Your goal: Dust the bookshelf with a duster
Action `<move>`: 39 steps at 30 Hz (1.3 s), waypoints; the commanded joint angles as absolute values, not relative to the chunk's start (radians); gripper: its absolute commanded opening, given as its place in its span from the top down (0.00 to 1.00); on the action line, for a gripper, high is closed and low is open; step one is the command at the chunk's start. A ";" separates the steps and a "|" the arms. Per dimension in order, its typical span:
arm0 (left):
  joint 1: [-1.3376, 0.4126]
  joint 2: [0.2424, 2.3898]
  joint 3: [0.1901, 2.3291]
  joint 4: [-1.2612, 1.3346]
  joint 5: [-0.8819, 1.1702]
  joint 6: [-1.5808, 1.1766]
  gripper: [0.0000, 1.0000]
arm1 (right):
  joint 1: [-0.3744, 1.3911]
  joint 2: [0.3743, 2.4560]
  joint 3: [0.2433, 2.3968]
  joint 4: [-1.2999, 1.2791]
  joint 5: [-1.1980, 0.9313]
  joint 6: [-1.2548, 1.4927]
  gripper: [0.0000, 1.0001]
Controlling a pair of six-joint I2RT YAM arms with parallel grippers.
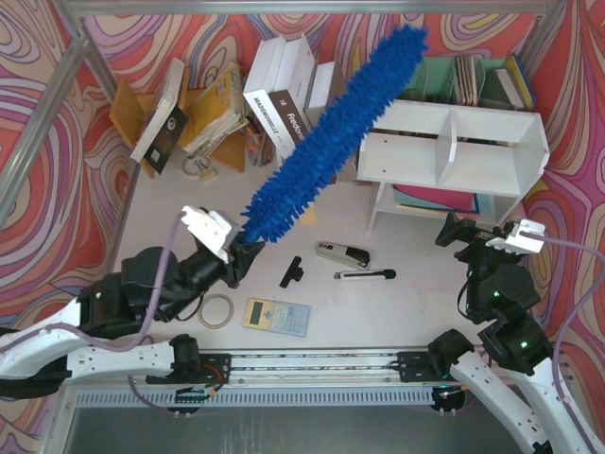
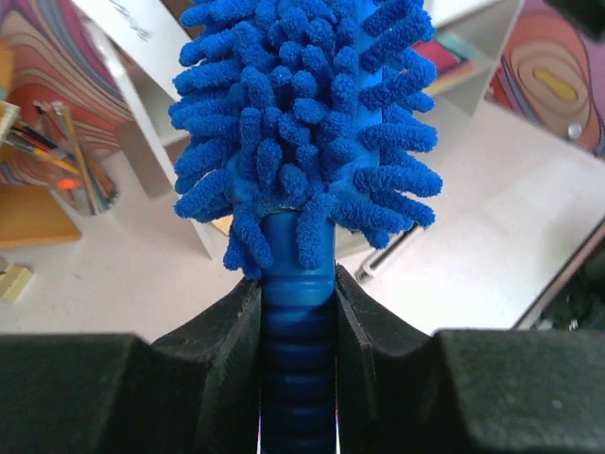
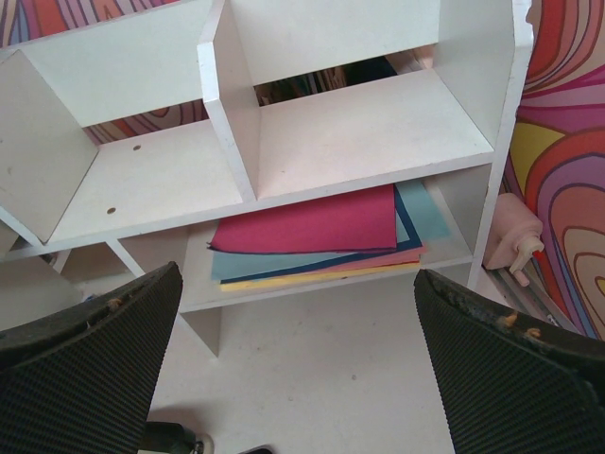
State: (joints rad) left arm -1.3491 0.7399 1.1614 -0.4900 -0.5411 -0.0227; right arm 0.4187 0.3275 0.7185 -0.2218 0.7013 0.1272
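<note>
Leftmost, the yellow wooden book rack [image 1: 132, 109] stood with leaning books, well apart from the work. The left claw [image 1: 242, 253] was pinching the slim blue handle [image 2: 295, 293] of the duster [image 1: 331, 132], its fingers [image 2: 236, 326] pressed against the handle just below the fluffy head. The duster was held off the desk [image 1: 416, 312], slanting up and to the right, with its far end over the left end of the bookshelf [image 1: 416, 115]. Whether it touched the top board could not be told.

Recommended procedure: lay the head flat along the top board, then draw it rightward in one pass with the grip kept firm.

Obstructions: the upright white books [image 1: 284, 90] stood just left of the shelf, and the green file organiser [image 1: 444, 76] stood close behind it. The central divider [image 3: 232, 104] and the end panels would limit any sweep inside the compartments. Coloured paper sheets [image 3: 312, 232] lay on the lower tier.

Open room: bare desk lay in front of the shelf, right of the black stapler [image 1: 342, 253]. The right claw [image 3: 298, 284] was spread wide and empty, facing the shelf front, and looked likely to crowd a rightward pass.
</note>
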 commanded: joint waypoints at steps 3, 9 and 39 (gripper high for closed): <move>-1.347 0.648 1.154 -0.285 -0.699 0.029 1.00 | 0.422 0.315 0.715 -0.225 0.700 0.120 0.01; -1.347 0.626 1.154 -0.336 -0.714 0.049 1.00 | 0.422 0.326 0.716 -0.223 0.696 0.120 0.01; -1.346 0.533 1.078 -0.164 -0.850 0.087 1.00 | 0.422 0.336 0.716 -0.224 0.691 0.120 0.01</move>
